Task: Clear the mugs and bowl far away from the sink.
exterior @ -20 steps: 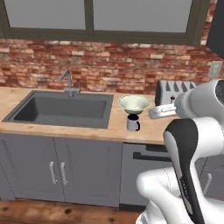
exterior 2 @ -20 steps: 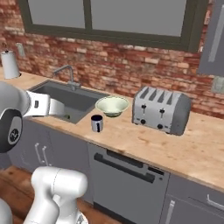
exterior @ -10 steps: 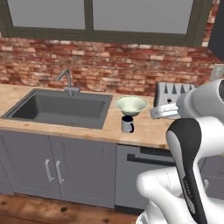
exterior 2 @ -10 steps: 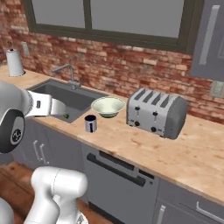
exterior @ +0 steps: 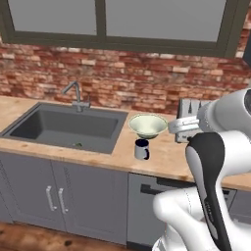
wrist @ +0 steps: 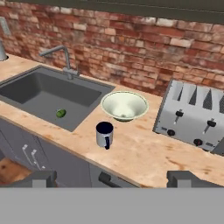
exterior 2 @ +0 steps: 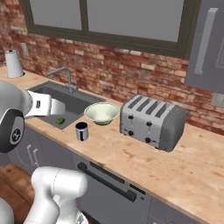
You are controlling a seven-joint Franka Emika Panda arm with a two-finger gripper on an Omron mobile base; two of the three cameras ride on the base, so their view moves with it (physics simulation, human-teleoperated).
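Hanging well back from the counter (wrist: pixel 144 155) with the gripper (wrist: pixel 113 178) spread wide and clamping nothing, likely leaving room to take a rim or a wall once lowered. Looking down along the hand at the mug (wrist: pixel 104 134), navy inside, standing upright on the wood just right of the sink (wrist: pixel 43 94) and just in front of the bowl (wrist: pixel 124 105). Noting the handle pointing toward the camera, possibly a little to its right; hard to tell at this size. Treating the mug as the nearer and easier pick, being small enough to fit between the open tips. Reading the bowl as sitting upright and apparently empty between the sink and the toaster (wrist: pixel 192 116), near both, so needing a carry past the toaster to get properly far from the basin. Leaving the small green object (wrist: pixel 61 113) lying on the sink floor below the faucet (wrist: pixel 65 59), being no part of the job. Judging nothing cleared yet.
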